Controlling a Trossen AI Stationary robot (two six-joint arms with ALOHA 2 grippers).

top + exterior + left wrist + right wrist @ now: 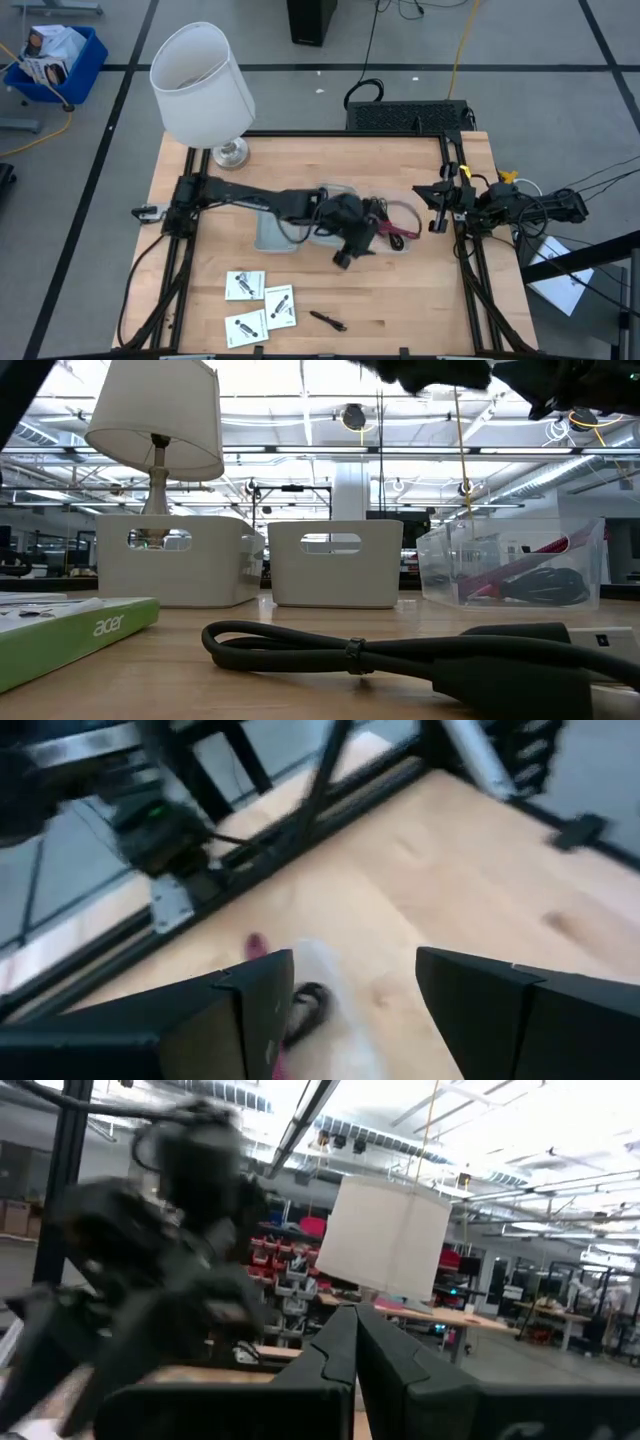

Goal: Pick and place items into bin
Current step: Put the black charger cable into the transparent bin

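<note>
Jaws of the left gripper (345,257) stood part open and empty, as the left wrist view showed, with the clear bin in view between the two fingers (250,1010). Jaws of the right gripper (437,210) were pressed together, holding nothing, in the right wrist view.

All places below are given from the clear bin (403,236), seen from above.

The clear bin sat near the table's (420,300) middle, right of centre. It held the red-and-black cable (390,222); the low view showed the cable (530,578) lying against the bin's (440,565) clear walls. Two white bins (335,565) showed in the low view to its left; what was in them could not be told.

The left arm reached across the table from the left edge, and its gripper hovered over the clear bin, toward the front. The right arm waited at the table's right edge, its gripper just right of the bin.

Three white packets (262,305) lay well to the front left of the bin, close together near the table's front edge. A folded black cable (328,320) lay just right of them, also near the front edge. Bare wood lay open in front of the bin, out to the front right corner.

A white lamp (203,85) stood far to the back left, at the table's back edge.
</note>
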